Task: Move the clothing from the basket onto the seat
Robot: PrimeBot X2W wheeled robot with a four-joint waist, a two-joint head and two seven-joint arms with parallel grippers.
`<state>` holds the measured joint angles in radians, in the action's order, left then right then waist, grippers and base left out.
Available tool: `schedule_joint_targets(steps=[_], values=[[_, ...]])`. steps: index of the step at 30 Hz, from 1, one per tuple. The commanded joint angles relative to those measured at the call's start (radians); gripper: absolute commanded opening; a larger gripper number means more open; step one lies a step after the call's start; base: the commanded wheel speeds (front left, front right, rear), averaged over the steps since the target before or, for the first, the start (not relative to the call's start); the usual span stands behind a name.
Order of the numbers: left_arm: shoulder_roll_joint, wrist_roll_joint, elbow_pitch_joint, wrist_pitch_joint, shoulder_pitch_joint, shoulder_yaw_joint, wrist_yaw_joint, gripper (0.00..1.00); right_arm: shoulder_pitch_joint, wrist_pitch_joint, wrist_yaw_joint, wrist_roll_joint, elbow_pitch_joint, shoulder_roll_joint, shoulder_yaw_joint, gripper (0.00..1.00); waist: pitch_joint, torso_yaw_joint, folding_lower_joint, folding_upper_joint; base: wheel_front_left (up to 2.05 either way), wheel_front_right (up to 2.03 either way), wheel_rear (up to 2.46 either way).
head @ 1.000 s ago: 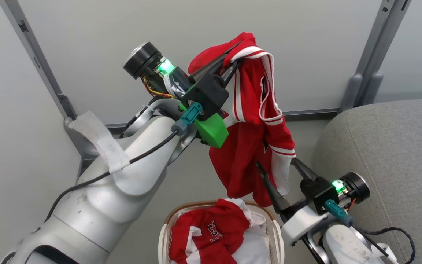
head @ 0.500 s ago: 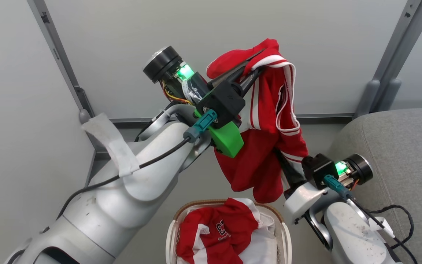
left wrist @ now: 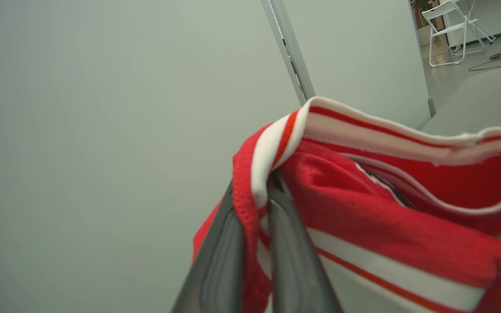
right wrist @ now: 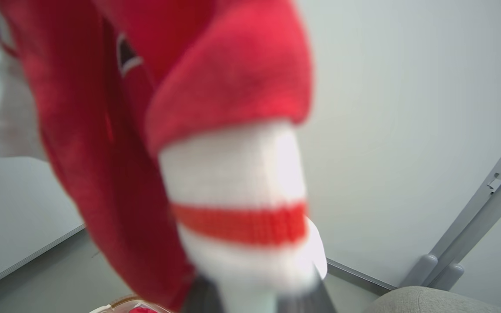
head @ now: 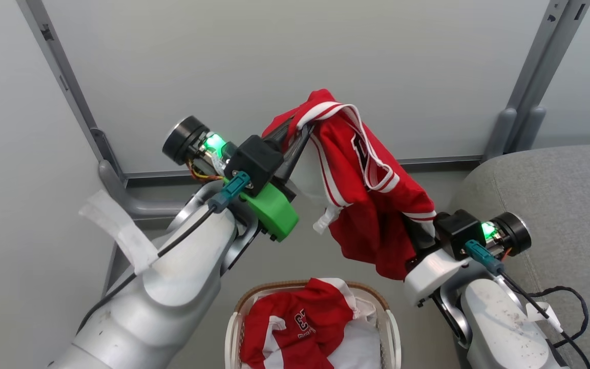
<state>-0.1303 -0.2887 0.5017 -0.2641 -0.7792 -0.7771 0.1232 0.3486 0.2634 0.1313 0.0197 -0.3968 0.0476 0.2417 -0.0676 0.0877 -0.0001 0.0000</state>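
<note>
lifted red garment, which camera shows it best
The head view: the whole lifted garment hangs stretched between both arms' jaws. The left wrist view shows its striped band pinched in the left jaws; the right wrist view gives a blurred close-up of its white-and-red cuff.

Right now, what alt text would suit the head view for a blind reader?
Two robot grippers hold one red-and-white garment in the air between them: the left gripper pinches its upper edge, the right gripper its lower cuff. Below, a second red garment lies in the white basket; the grey seat is at right.
</note>
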Motion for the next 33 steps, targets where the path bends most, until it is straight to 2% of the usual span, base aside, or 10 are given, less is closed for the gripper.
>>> schedule_joint_targets(steps=[1, 9, 24, 33], values=[[-0.010, -0.007, 0.008, -0.001, 0.036, 0.010, -0.003, 1.00, -0.004, 0.002, -0.001, 0.004, 0.010, 0.005, -0.011, 0.00, 0.001, -0.009, 0.0001, 0.0000, 0.00, 0.00, 0.00], [-0.019, -0.029, 0.022, -0.001, 0.172, 0.053, -0.006, 1.00, 0.010, 0.002, -0.001, 0.028, 0.040, 0.005, -0.075, 0.00, 0.012, -0.028, 0.0001, 0.0000, 0.00, 0.00, 0.00], [0.018, -0.047, 0.019, -0.001, 0.430, 0.158, 0.002, 1.00, 0.010, 0.002, -0.001, 0.071, 0.095, 0.005, -0.188, 0.00, 0.033, -0.054, 0.0001, 0.0000, 0.00, 0.00, 0.00], [0.049, -0.046, 0.003, -0.001, 0.506, 0.226, 0.007, 1.00, -0.001, 0.002, -0.001, 0.085, 0.099, 0.005, -0.218, 0.00, 0.041, -0.065, 0.0001, 0.0000, 0.00, 0.00, 0.00]])
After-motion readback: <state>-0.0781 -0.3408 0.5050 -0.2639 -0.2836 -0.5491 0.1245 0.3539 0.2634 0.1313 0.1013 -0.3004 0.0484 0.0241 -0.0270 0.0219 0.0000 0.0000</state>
